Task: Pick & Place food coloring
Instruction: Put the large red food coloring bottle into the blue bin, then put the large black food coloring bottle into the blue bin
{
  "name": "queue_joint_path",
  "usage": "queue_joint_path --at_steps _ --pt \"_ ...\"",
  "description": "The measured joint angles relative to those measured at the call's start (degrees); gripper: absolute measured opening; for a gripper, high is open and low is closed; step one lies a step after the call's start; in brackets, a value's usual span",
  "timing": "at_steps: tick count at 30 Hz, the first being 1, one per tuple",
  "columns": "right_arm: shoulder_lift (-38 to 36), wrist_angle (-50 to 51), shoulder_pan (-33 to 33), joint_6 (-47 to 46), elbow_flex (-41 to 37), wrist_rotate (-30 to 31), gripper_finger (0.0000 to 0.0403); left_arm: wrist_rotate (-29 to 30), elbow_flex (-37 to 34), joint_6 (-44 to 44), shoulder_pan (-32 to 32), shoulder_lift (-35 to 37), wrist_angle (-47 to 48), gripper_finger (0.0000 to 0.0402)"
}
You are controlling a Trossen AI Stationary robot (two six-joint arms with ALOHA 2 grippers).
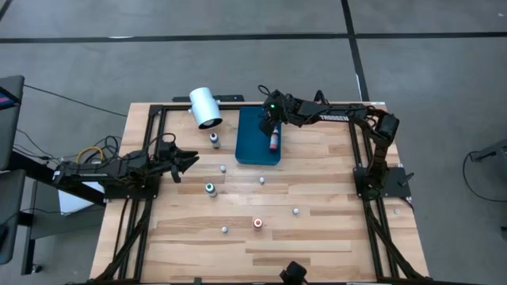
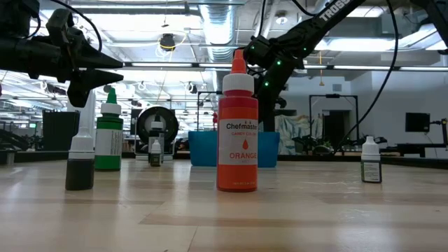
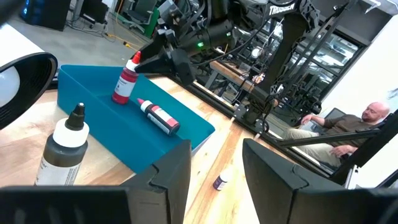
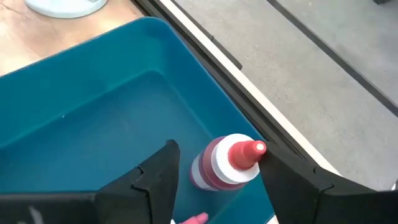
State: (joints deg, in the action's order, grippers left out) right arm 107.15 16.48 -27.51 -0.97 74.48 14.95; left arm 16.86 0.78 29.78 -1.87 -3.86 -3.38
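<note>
A red-topped food coloring bottle (image 4: 227,167) stands upright on its base in the blue tray (image 4: 93,118), near the tray's far right corner. My right gripper (image 1: 270,120) is open, slanting down over it, with one finger (image 4: 155,177) on each side and a gap to the bottle. A pink bottle (image 3: 158,117) lies on its side in the tray beside it. A dark-topped bottle (image 1: 214,140), a green one (image 1: 210,188) and an orange one (image 2: 236,133) stand on the table. My left gripper (image 1: 188,162) waits open at the table's left, holding nothing.
A large white cylinder (image 1: 206,107) lies left of the tray at the far edge. Several small whitish bottles (image 1: 261,180) are scattered over the wooden table. Black frame rails (image 1: 360,150) run along both sides. A person (image 3: 367,121) sits beyond the table.
</note>
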Motion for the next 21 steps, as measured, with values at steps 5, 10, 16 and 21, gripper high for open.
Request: queue_joint_path --at_steps 5,10,16,21 --pt "0.0 1.6 0.0 0.1 0.0 0.2 0.0203 0.0 0.0 0.0 0.0 0.0 0.0 0.0136" --pt "-0.3 1.7 0.0 0.0 0.0 0.2 0.0208 0.0 0.0 0.0 0.0 0.0 0.0 0.0136" --pt "-2.2 0.8 0.0 0.7 0.1 0.9 0.0210 0.1 0.0 0.0 0.0 0.0 0.0 0.0136" --pt "-4.6 1.1 -0.4 1.4 0.1 1.1 0.0210 0.1 0.0 0.0 0.0 0.0 0.0 0.0136"
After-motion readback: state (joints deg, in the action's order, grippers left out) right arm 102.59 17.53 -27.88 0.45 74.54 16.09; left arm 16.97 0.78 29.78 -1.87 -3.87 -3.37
